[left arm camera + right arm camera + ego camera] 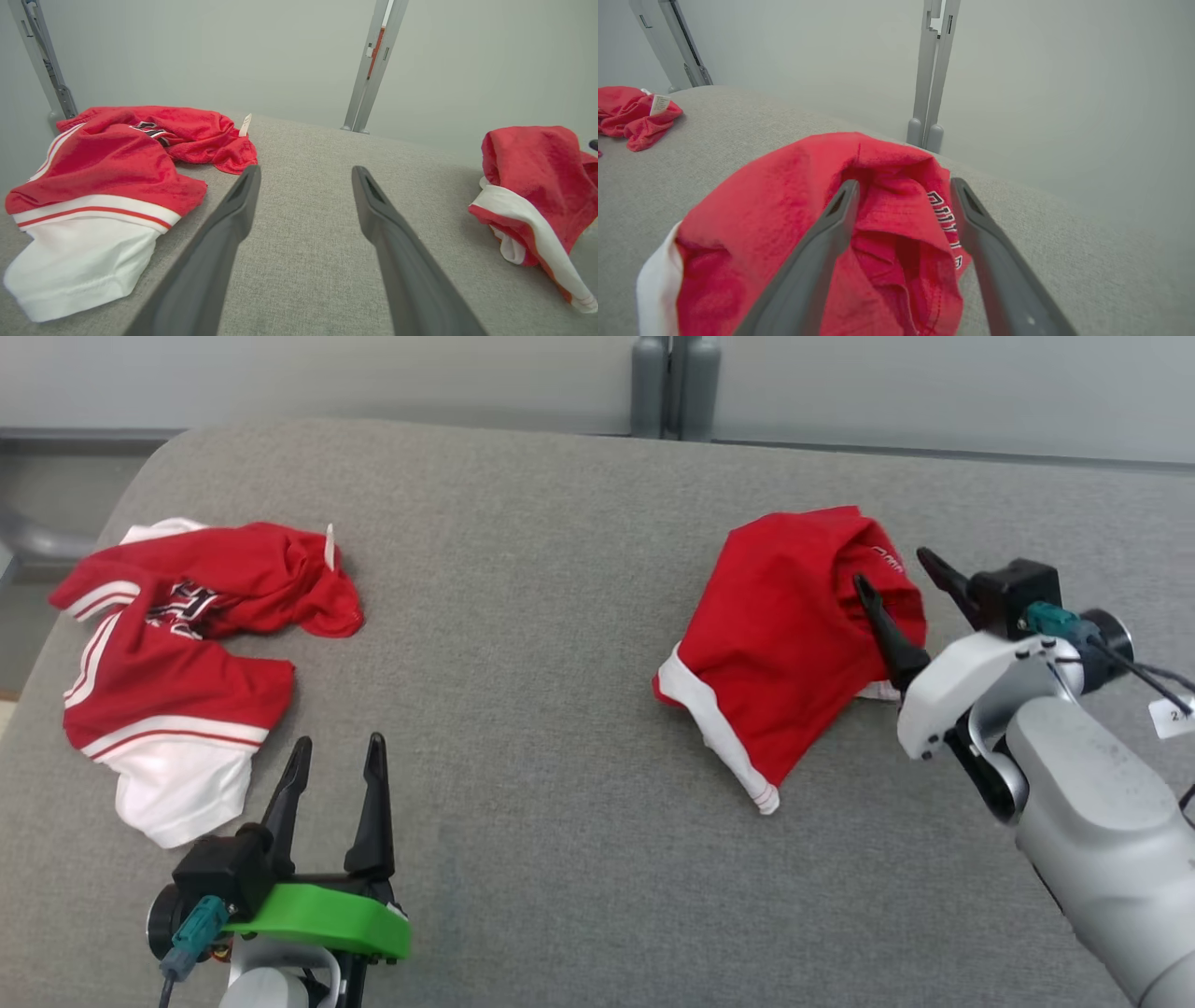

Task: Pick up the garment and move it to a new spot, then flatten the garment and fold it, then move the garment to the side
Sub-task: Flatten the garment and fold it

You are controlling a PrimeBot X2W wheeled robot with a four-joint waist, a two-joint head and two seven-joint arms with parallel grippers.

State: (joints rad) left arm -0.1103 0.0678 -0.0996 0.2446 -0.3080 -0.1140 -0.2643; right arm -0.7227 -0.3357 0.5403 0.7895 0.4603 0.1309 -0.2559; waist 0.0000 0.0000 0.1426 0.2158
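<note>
The red garment [784, 635] lies bunched near the right edge of the grey upholstered surface [560, 616], its white hem toward the front. The right gripper [890, 567] sits at its rear folds with jaws parted, 2 fingers straddling a ridge of cloth and clamping nothing. The left gripper [338, 742], jaws also apart and empty, hovers over bare fabric near the front edge, beside a crumpled red-and-white jersey [177, 663] at the left edge.

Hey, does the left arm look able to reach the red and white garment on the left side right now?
Probably yes. The left gripper is open, holding nothing, and the red and white garment lies just to the left of its fingertips on the grey surface, with nothing between them.
</note>
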